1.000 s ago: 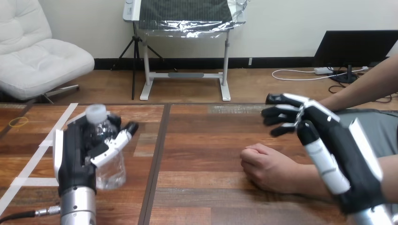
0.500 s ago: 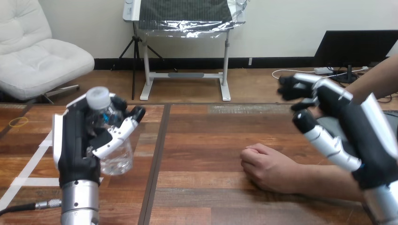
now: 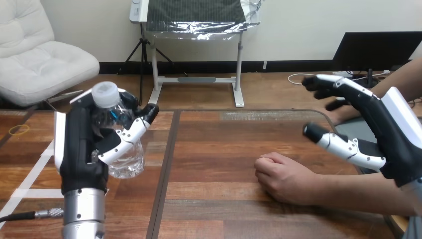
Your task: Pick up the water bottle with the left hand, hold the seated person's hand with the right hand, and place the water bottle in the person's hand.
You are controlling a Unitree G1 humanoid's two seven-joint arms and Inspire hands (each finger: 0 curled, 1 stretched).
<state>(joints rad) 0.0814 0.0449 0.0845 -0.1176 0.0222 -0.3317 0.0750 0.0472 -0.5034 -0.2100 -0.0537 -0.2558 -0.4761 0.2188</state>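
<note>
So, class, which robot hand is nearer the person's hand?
Right. The right hand is open, up and right of the person's hand; the left hand, far left of it, grips the water bottle.

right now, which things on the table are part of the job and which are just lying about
Part of the job:
- water bottle, gripped in the left hand, off the table
- the person's hand, closed, resting on the table
- right hand, open, raised apart from the person's hand

Just lying about:
- yellow rubber band, far left
- white tape strips, left side
</note>
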